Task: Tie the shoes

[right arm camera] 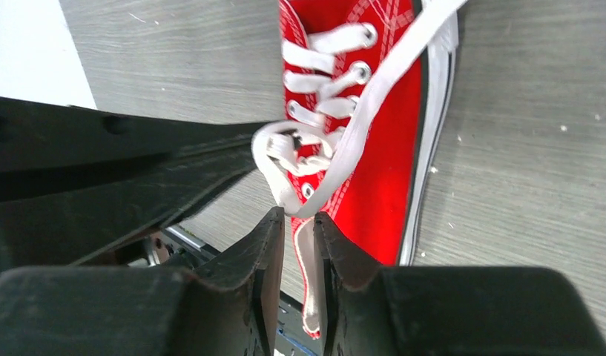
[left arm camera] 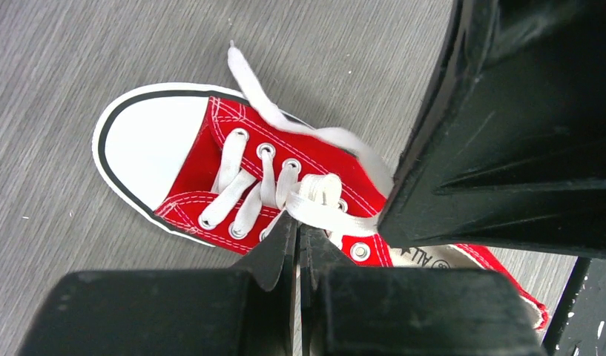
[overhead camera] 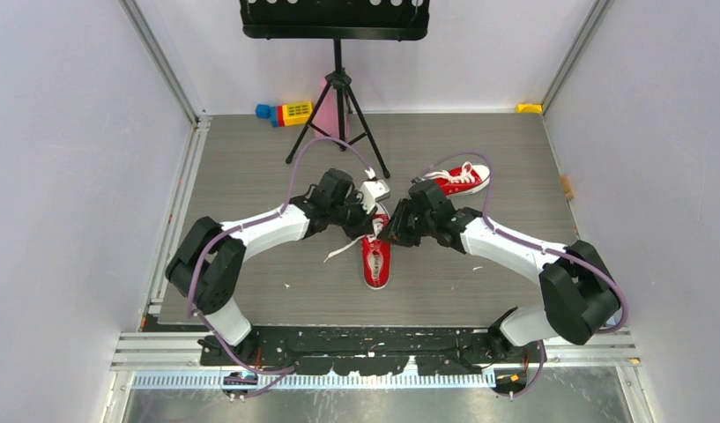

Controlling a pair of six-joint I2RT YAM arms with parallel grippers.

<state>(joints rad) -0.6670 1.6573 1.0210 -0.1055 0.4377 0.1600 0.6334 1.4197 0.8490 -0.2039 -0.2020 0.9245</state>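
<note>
One red shoe [overhead camera: 376,262] with a white toe cap lies at the table's middle, toe toward the back. Both grippers meet over its laces. My left gripper [left arm camera: 298,231] is shut on a strand of white lace [left arm camera: 325,199] just above the upper eyelets; it shows from above too [overhead camera: 371,218]. My right gripper [right arm camera: 298,216] pinches the bottom of a lace loop [right arm camera: 274,159] at its tips, jaws a narrow gap apart, with a taut strand [right arm camera: 389,74] running across the shoe [right arm camera: 385,170]. From above it [overhead camera: 391,233] is close beside the left gripper. The second shoe [overhead camera: 462,179] lies behind, to the right.
A black tripod stand [overhead camera: 338,97] stands at the back middle. Coloured toy blocks [overhead camera: 285,113] lie by the back wall and a yellow piece [overhead camera: 530,107] sits in the back right corner. A loose lace end [overhead camera: 340,252] trails left of the near shoe.
</note>
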